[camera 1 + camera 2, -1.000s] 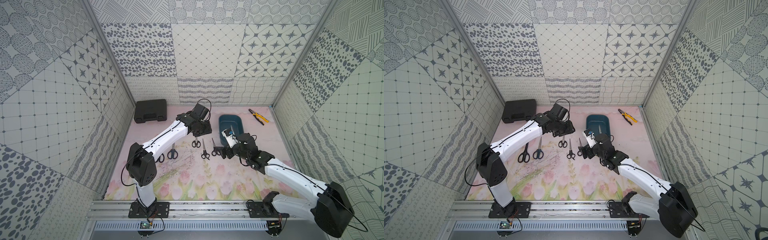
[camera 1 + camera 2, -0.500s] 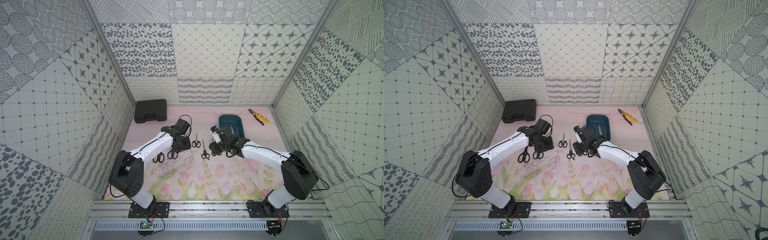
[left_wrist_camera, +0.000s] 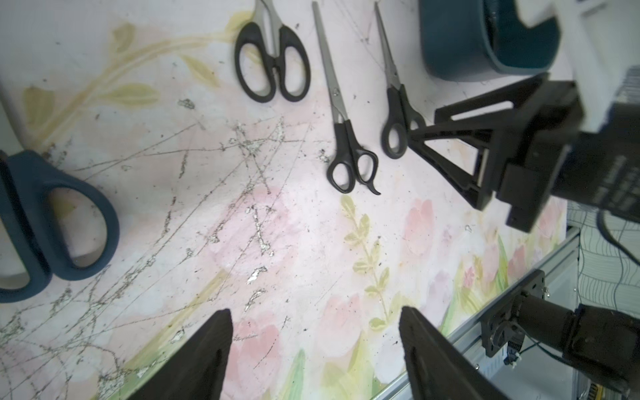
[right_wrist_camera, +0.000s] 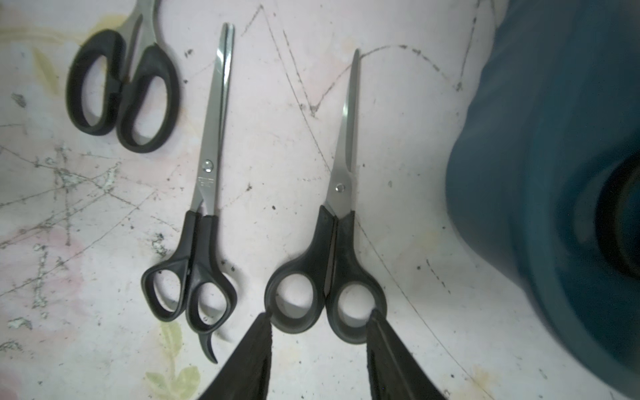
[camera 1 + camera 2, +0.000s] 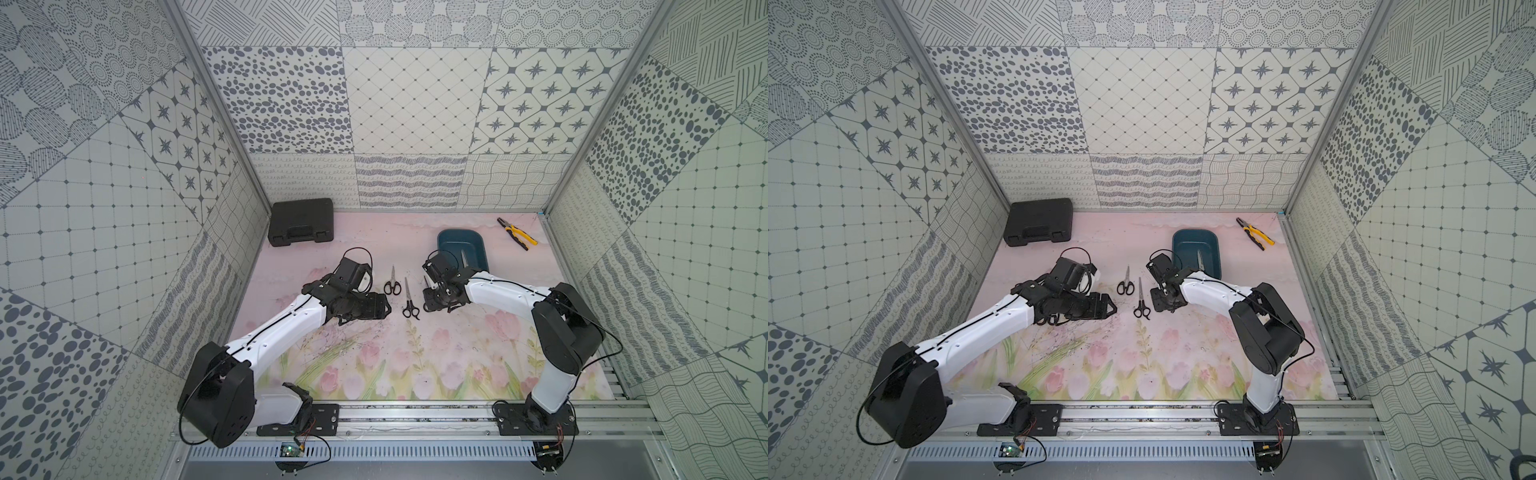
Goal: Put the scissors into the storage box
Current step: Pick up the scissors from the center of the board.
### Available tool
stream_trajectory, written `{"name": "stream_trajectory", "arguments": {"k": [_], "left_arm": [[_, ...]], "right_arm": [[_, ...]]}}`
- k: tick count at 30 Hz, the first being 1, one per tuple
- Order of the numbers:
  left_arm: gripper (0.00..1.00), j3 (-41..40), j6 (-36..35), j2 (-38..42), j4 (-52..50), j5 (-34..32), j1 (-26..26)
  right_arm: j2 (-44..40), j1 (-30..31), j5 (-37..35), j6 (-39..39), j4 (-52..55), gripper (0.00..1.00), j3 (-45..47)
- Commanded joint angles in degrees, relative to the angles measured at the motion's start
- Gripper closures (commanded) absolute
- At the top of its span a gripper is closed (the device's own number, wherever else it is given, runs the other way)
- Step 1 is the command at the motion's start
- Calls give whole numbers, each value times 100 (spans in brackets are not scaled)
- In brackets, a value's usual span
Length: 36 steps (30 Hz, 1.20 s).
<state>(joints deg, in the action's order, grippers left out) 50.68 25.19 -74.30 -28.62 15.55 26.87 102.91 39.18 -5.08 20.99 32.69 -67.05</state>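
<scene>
Lowered since a second ago: both arms. Left gripper now spread, empty, above bare mat near blue scissors. Right gripper narrowed onto a black pair beside the box, fingertips touching both loops; firmness of pinch unclear. Suggests a pickup under way. One blade already boxed; short pair and long pair loose. Scratched floral surface; patterned walls.

The teal box is set upright, with one pair of scissors laid inside. Three closed black-handled pairs are laid parallel beside it, blades toward the back: a stubby pair, a slim pair and a larger pair nearest the box. Only the handles of a blue-handled pair are seen, farther off.
</scene>
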Motion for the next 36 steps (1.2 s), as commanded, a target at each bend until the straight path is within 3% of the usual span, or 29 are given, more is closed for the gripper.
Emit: {"name": "stream_trajectory", "arguments": {"k": [1,23,36], "left_arm": [[18,-278,-569,313,933,519,64],[18,-24,-498,-414,1251,258,622],[18,-247,-692,-184,1323,223,624]], "right_arm": [[151,-50,-87,232,139,55,-192],[1106,-71,-238,524,570,68,-480],[822,-61,155,402,616,97,-592]]}}
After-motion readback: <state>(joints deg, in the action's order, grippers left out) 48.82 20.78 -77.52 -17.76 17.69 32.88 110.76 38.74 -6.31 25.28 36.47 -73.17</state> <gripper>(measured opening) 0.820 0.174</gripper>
